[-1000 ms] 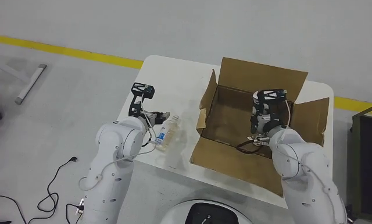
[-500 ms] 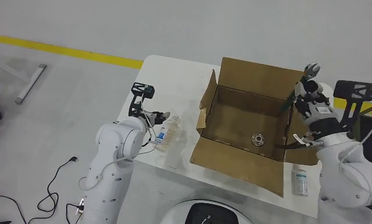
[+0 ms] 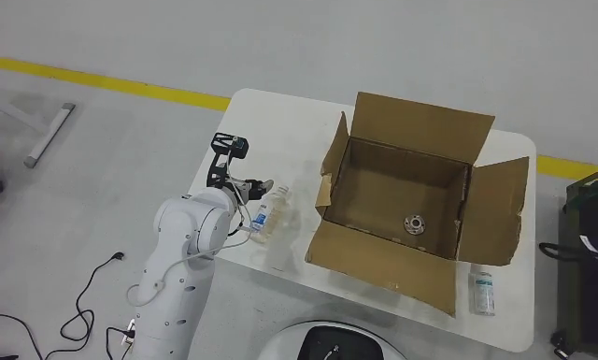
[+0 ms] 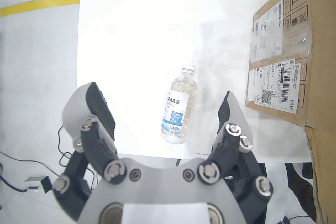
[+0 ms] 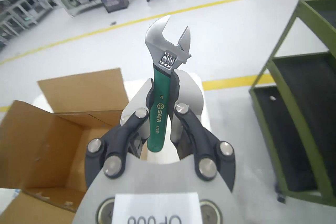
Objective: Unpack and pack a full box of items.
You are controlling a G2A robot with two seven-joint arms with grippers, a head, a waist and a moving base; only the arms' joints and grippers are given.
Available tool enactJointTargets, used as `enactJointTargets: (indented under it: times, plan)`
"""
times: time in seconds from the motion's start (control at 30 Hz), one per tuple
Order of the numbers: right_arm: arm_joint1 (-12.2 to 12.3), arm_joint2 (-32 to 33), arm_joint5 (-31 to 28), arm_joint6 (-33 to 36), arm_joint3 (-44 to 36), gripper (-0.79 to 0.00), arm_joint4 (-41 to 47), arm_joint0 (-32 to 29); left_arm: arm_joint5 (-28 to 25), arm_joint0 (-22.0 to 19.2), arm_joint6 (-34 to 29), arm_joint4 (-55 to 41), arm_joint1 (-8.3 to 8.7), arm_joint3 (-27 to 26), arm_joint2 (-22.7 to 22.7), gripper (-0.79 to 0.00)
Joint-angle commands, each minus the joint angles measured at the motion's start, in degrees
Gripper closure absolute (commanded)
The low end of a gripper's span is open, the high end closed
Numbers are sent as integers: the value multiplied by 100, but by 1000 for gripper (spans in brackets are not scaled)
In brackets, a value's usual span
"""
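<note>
**One box, two bottles, one wrench, one small part**

A single cardboard box [image 3: 402, 210] stands open on the white counter [image 3: 280, 126], all its flaps spread outward. On its floor lies one small round metal part [image 3: 414, 224].

Two clear bottles with white-and-blue labels lie on their sides on the counter, one on each side of the box. The first bottle [image 4: 178, 107] is left of the box, well apart from its wall and close to the counter's near edge. The left end effector [image 4: 161, 99] hovers over it with its fingers spread wide, one to each side of the bottle and neither touching it. The second bottle [image 3: 482, 290] lies just beside the box's right flap, near the counter's front right corner.

The one wrench [image 5: 168, 51] is an adjustable type with a green handle. It is up in the air — the right end effector [image 5: 164, 86] is clamped on the handle and the steel head points up past the fingertips. That arm is held above the counter's right end, beside a green cart [image 5: 302, 104].
</note>
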Motion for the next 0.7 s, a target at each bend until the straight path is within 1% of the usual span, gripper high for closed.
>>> enactJointTargets:
  times: [0.0,0.13,0.23,0.33,0.4,0.57,0.67]
  plan:
    - [31,49,-61,498,54,0,-356,-122,0,0,0,0,0,0,0,-785]
    - [97,-53,-414,1106,470,0,-811,-218,0,0,0,0,0,0,0,-785]
    - [141,-312,-653,1431,868,0,-1304,-254,0,0,0,0,0,0,0,-785]
    - [164,-638,-775,1571,1243,0,-1776,-287,0,0,0,0,0,0,0,-785]
    - [180,-883,-995,1616,1433,0,-2069,-344,0,0,0,0,0,0,0,-785]
    - [202,-1311,-1399,1774,1794,0,-2458,-448,0,0,0,0,0,0,0,-785]
    - [208,-1457,-1517,1954,1891,0,-2542,-488,0,0,0,0,0,0,0,-785]
